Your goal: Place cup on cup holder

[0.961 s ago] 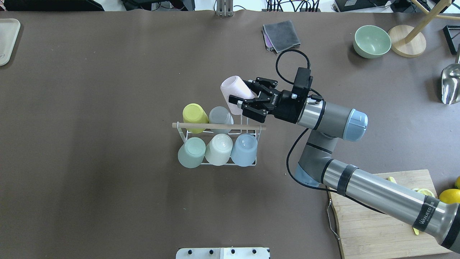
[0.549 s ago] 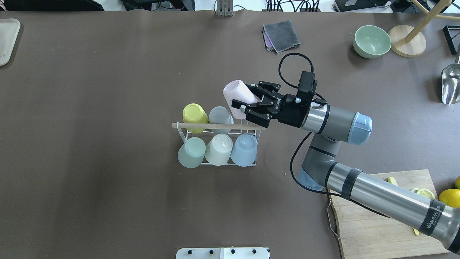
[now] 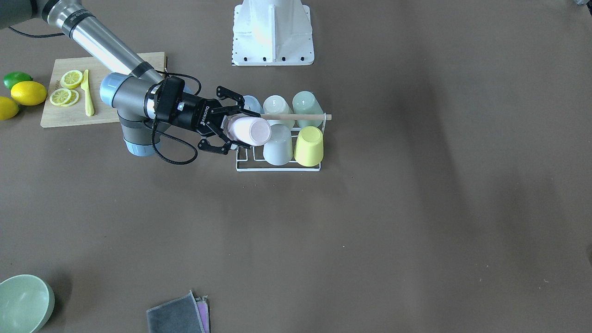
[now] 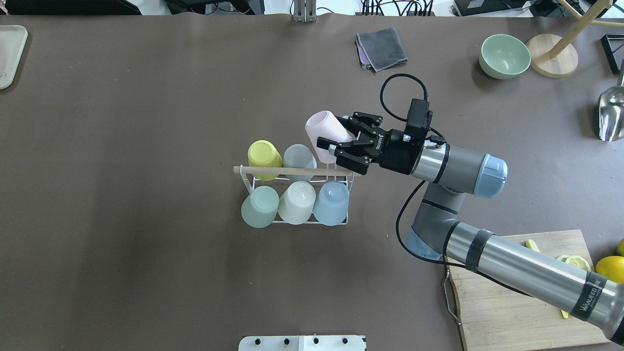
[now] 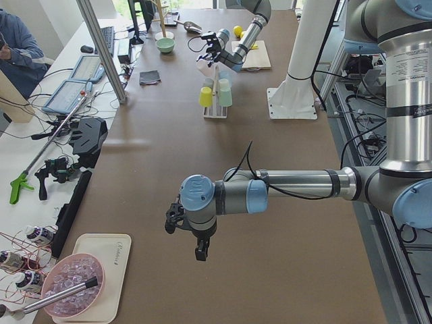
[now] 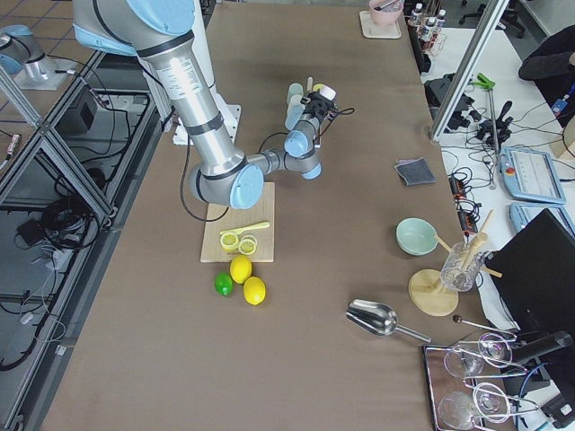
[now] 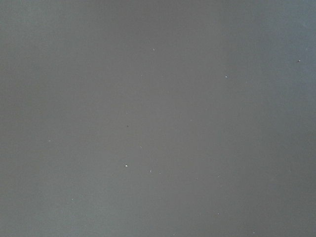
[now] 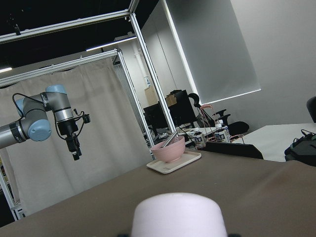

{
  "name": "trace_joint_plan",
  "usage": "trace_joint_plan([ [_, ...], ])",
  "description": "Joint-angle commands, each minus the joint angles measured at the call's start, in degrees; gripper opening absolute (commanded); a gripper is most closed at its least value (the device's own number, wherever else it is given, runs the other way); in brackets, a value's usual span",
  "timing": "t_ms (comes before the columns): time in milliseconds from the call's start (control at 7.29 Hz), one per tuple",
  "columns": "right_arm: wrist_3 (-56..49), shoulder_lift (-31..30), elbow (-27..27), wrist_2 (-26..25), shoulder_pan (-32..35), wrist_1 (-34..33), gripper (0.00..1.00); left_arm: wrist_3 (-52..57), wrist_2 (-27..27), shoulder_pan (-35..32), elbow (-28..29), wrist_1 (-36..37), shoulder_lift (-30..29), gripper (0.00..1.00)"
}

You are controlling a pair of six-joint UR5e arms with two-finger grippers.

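Observation:
The cup holder (image 4: pixel 297 171), a white wire rack with a wooden dowel across its top, stands mid-table. It carries several upturned cups: yellow (image 4: pixel 264 155), grey (image 4: pixel 299 157), green (image 4: pixel 260 207), cream (image 4: pixel 297 202) and blue (image 4: pixel 331 203). My right gripper (image 4: pixel 336 134) is shut on a pale pink cup (image 4: pixel 324 132). The cup is tilted, base up, over the rack's far right corner beside the grey cup, and it shows in the front view as the pink cup (image 3: pixel 249 130). My left gripper (image 5: pixel 185 236) hangs far off over bare table; I cannot tell its state.
A wooden cutting board (image 4: pixel 516 292) with lemon slices lies under my right arm. A green bowl (image 4: pixel 504 56), a grey cloth (image 4: pixel 381 48), a metal scoop (image 4: pixel 612 114) and a wooden stand (image 4: pixel 553 56) sit at the back right. A tray (image 4: pixel 9 53) is at the far left.
My right gripper has carried the pink cup a little to the right and nearer the robot, closer over the rack's right end. The other cups have not moved.

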Motion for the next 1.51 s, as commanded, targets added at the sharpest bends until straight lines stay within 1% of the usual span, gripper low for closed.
trace_joint_plan([
  [0,-0.2,0.0,-0.1,0.0,-0.1,0.0,0.0,-0.1,0.1,0.0,0.2,0.0,0.0,0.98],
  [1373,-0.4,-0.8,-0.1,0.0,-0.9,0.1,0.0,-0.3,0.1,0.1,0.4,0.0,0.4,0.98],
])
